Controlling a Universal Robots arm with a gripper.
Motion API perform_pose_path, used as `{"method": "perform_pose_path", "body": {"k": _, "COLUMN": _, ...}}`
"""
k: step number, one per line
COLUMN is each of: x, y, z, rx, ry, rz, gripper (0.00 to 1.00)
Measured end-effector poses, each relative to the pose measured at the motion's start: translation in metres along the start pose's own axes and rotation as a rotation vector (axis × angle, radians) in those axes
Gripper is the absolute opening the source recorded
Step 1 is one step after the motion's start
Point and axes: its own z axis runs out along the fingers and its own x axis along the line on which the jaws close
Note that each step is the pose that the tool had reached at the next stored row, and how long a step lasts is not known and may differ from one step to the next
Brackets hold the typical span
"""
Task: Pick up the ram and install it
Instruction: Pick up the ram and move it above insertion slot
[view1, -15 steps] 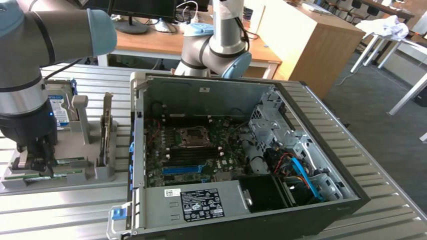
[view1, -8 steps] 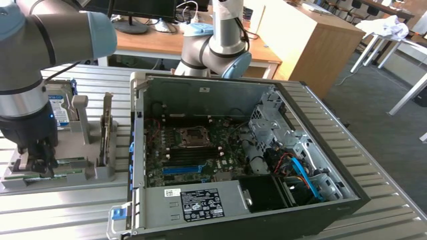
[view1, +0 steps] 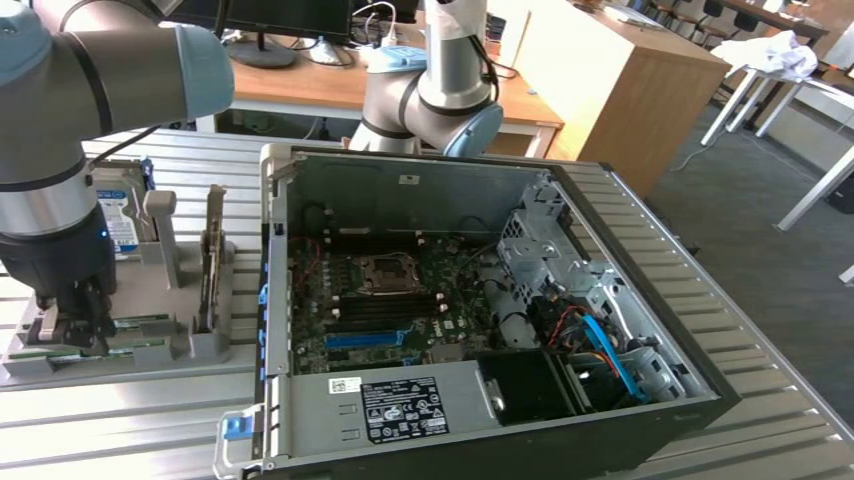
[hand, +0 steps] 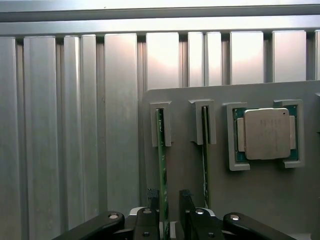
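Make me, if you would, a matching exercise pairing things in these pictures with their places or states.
1. thin green ram stick
2. square silver CPU chip
3. black computer case
4. pincer

A. lying open, insides exposed
B. open, straddling the stick
C. flat in a square recess
D. on edge in a narrow slot

Pairs: 1-D, 2-C, 3-A, 4-B

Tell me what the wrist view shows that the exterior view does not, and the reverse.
Wrist view: the CPU chip lies in its recess. The open fingers stand on either side of one ram, and a second ram is beside it. Both rams stand on edge in slots.
Exterior view: the open computer case, its motherboard, the arm and an upright card.
Both: the fingers, the grey holder and the slatted table.
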Motion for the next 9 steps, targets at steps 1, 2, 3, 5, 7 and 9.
{"method": "perform_pose_path", "body": {"k": 1, "x": 0.0, "y": -0.0007, "z": 0.0, "rx": 0.0, "ry": 0.0, "rz": 0.0, "gripper": 0.3}}
{"method": "perform_pose_path", "body": {"k": 2, "x": 0.0, "y": -0.0016, "z": -0.0001, "rx": -0.0003, "ry": 0.0002, "rz": 0.0, "gripper": 0.3}}
{"method": "perform_pose_path", "body": {"k": 3, "x": 0.0, "y": -0.0027, "z": -0.0001, "rx": -0.0005, "ry": 0.0002, "rz": 0.0, "gripper": 0.3}}
{"method": "perform_pose_path", "body": {"k": 5, "x": 0.0, "y": -0.0056, "z": -0.0001, "rx": -0.0011, "ry": 0.0003, "rz": 0.0, "gripper": 0.3}}
{"method": "perform_pose_path", "body": {"k": 7, "x": 0.0, "y": -0.0088, "z": -0.0001, "rx": -0.0017, "ry": 0.0002, "rz": 0.0, "gripper": 0.3}}
{"method": "perform_pose_path", "body": {"k": 9, "x": 0.0, "y": -0.0117, "z": -0.0001, "rx": -0.0022, "ry": 0.0003, "rz": 0.0, "gripper": 0.3}}
